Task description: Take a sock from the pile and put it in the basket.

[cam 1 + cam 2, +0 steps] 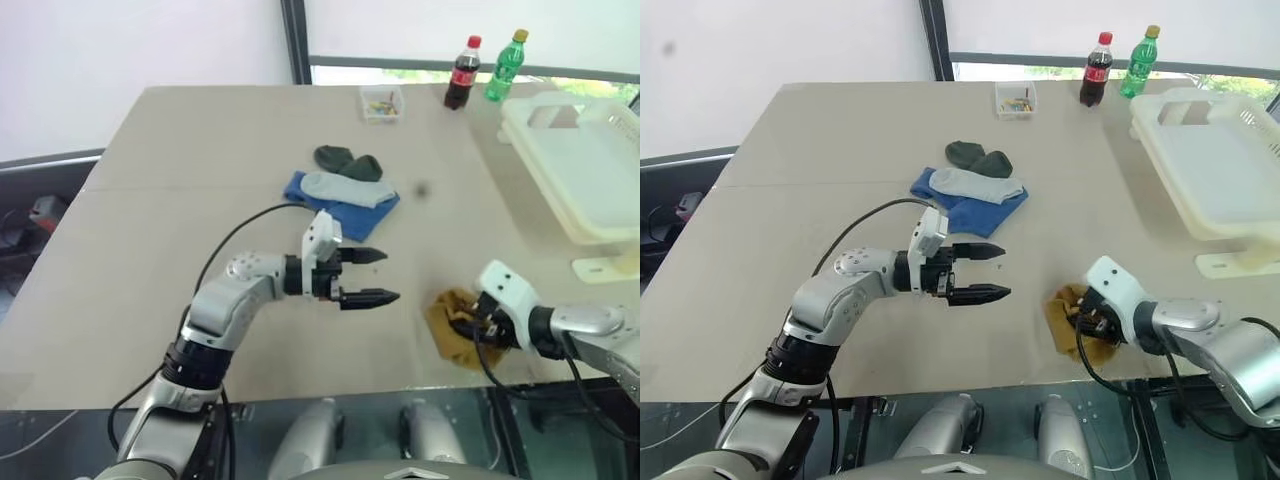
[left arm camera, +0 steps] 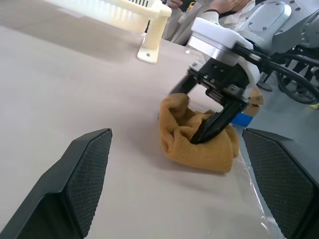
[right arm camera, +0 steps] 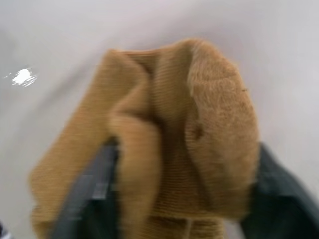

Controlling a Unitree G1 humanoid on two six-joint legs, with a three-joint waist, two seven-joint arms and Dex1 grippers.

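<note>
The pile of blue, pale grey and dark green socks lies mid-table, toward the far side. A mustard-yellow sock sits apart from it, bunched up near the table's front edge on the right. My right gripper points down into that sock, and its black fingers are closing on the folds, still half open; the right wrist view has the fabric between them. My left gripper hovers open over bare table between the pile and the sock, pointing right, holding nothing. The cream-white basket stands at the far right.
At the table's far edge stand a small clear box, a cola bottle and a green bottle. The mustard sock lies close to the front edge of the table. Bare tabletop separates the sock from the basket.
</note>
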